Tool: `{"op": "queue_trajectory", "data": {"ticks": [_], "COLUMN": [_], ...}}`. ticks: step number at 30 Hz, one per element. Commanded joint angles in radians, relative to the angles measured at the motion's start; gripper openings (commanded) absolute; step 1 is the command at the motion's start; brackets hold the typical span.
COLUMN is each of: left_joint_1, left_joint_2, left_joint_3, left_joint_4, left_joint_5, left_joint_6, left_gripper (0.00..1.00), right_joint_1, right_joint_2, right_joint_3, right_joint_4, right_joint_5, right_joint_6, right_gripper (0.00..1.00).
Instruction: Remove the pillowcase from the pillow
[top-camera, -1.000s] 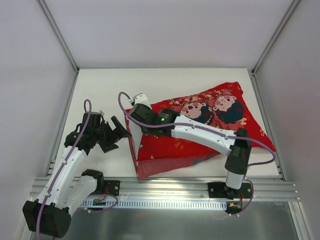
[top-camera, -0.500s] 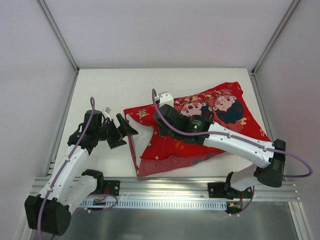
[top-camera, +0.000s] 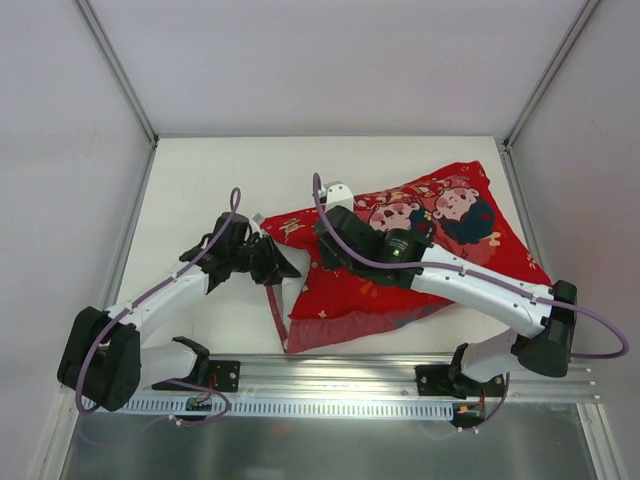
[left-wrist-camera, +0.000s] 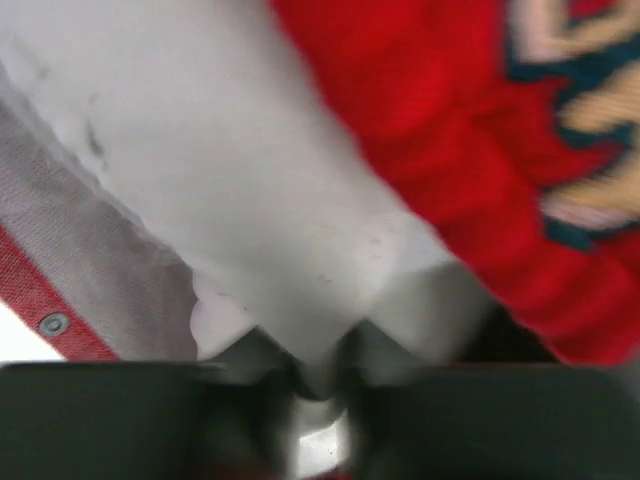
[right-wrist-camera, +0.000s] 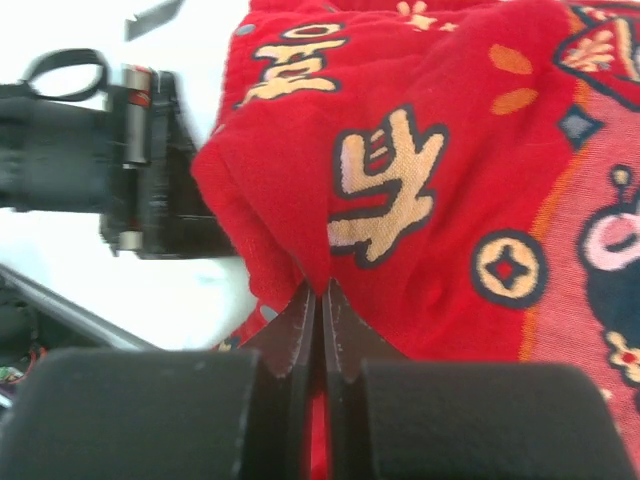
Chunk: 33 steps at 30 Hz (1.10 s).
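The red printed pillowcase (top-camera: 350, 295) lies across the right half of the table, its open end facing left. My left gripper (top-camera: 285, 268) reaches into that opening. In the left wrist view its fingers (left-wrist-camera: 320, 385) are pinched on a fold of the white pillow (left-wrist-camera: 250, 180), with the pillowcase (left-wrist-camera: 450, 130) bunched beside it. My right arm (top-camera: 470, 285) lies over the cover. The right gripper (right-wrist-camera: 320, 290) is shut on a ridge of the pillowcase (right-wrist-camera: 430, 200) near the open end, and the left gripper (right-wrist-camera: 130, 170) shows just beyond it.
The pillowcase's red edge strip carries a snap button (left-wrist-camera: 53, 323). White tabletop (top-camera: 200, 180) lies to the left and behind. An aluminium rail (top-camera: 330, 375) runs along the front edge, and enclosure walls stand on three sides.
My left arm has stretched right into the pillowcase's opening and its jaws have closed from wide open onto the white pillow. The right arm has swung right, still gripping red cloth.
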Motion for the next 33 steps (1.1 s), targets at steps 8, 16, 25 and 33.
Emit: {"op": "queue_trajectory", "data": {"ticks": [8, 16, 25, 33], "left_joint_1": [0.2, 0.382, 0.382, 0.382], "left_joint_2": [-0.278, -0.514, -0.534, -0.545], "left_joint_3": [0.023, 0.019, 0.014, 0.017], "left_joint_4": [-0.004, -0.189, -0.19, -0.19], "left_joint_5": [0.047, 0.174, 0.2, 0.208], "left_joint_6": [-0.046, 0.004, 0.042, 0.057], "left_gripper": [0.0, 0.0, 0.0, 0.0], "right_joint_1": [-0.291, -0.437, -0.195, -0.181], "right_joint_2": [-0.202, -0.31, -0.043, 0.647], "right_joint_3": [-0.179, -0.323, 0.144, 1.047], "right_joint_4": [-0.071, -0.048, -0.091, -0.425], "right_joint_5": [0.016, -0.137, -0.211, -0.313], "right_joint_6": [0.005, -0.029, -0.298, -0.4], "right_gripper": [0.01, 0.01, 0.99, 0.97]}}
